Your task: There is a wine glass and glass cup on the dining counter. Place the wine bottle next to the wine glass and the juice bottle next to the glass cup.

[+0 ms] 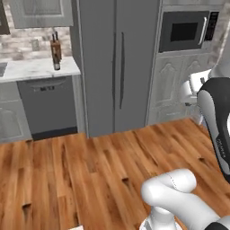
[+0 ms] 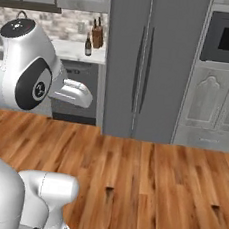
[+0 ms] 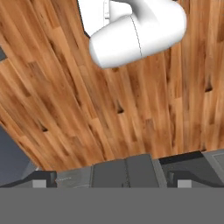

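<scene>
The wine bottle (image 2: 88, 46) stands on the marble counter (image 2: 76, 51), just left of the knife block (image 2: 97, 36), which serves as the landmark. In the left base view the same bottle (image 1: 56, 62) sits directly in front of that block (image 1: 55, 48), close to the counter's front edge. The juice bottle, both glasses and the dining counter cannot be located from here.

The gripper (image 3: 125, 173) points down at bare wooden floor (image 3: 131, 113); whether its jaws are apart or together cannot be told, and nothing is seen between them.

Risks, as judged: a reach for the bottle could clip the knife block behind it or push the bottle off the near edge. The refrigerator (image 1: 119, 63), right of the block, limits sideways swing. The open floor before the counter gives ample room for the base.
</scene>
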